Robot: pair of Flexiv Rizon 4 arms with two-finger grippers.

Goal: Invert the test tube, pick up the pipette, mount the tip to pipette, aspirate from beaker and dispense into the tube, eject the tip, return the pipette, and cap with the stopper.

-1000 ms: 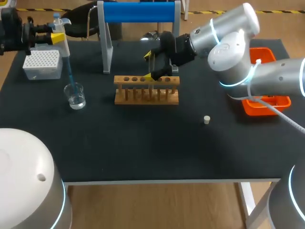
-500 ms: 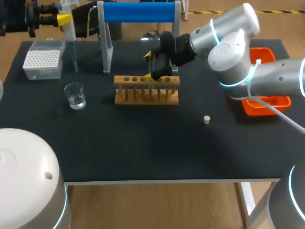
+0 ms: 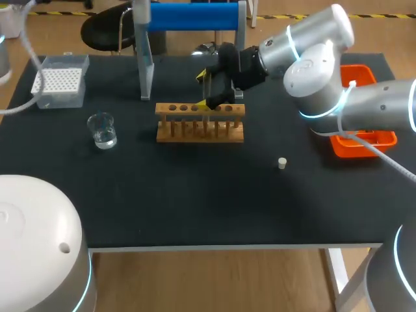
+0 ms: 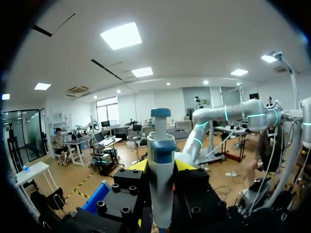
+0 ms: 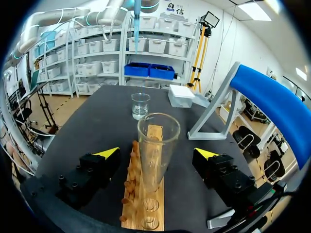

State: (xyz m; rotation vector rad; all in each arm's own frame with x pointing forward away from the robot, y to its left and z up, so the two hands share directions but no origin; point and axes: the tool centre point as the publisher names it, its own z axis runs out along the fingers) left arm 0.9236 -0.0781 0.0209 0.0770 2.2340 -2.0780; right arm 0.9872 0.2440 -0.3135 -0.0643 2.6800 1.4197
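Black-topped lab table, viewed from above and behind me: at its left end stands the white tip box [image 3: 58, 88], with the glass beaker [image 3: 103, 130], a little clear liquid in it, nearer my side. My left gripper [image 4: 161, 167] is outside the overhead view. Its wrist camera shows it clamped on the pipette [image 4: 160, 145], raised clear of the table, long axis vertical and plunger up. From the right wrist camera the blue tip [image 5: 137, 10] hangs high above and beyond the beaker.

In front of the blue-topped stand [image 3: 188, 16], the wooden rack [image 3: 200, 123] holds the test tube [image 5: 156, 141] upright, mouth up. My right gripper [image 3: 206, 90] brackets it, fingers spread well apart on either side and touching neither wall.

Dispensing, as I judge it, turns on carrying the tip rightward and down to that open mouth, a job for the left arm.

The stopper [image 3: 282, 163] lies alone right of the rack. The orange tray [image 3: 389, 138] sits at the far right.
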